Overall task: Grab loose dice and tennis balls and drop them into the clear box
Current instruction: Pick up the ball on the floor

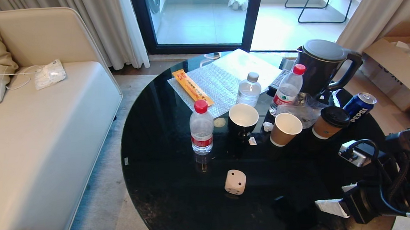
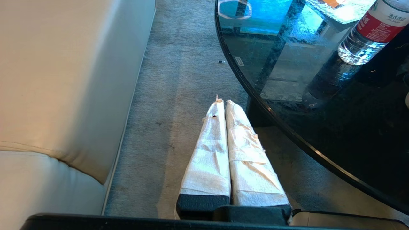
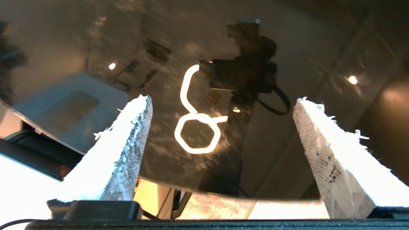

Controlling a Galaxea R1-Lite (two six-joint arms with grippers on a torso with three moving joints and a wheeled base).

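Note:
A beige die (image 1: 235,182) with dark pips sits alone on the near part of the round black glass table (image 1: 160,182). My right gripper (image 1: 331,197) hovers over the table's near right edge, well to the right of the die. In the right wrist view its white-wrapped jaws stand wide apart, and the right gripper (image 3: 222,100) holds nothing, with only the reflective glass below. My left gripper (image 2: 223,103) is parked low over the carpet between the sofa and the table, its padded fingers pressed together. The tennis balls and the clear box are out of view.
Behind the die stand a red-capped water bottle (image 1: 201,128), a black cup (image 1: 243,119), a brown paper cup (image 1: 285,129), a lidded coffee cup (image 1: 331,121), a Pepsi can (image 1: 359,106), a dark kettle (image 1: 323,65) and further bottles. A beige sofa (image 1: 34,138) lies on the left.

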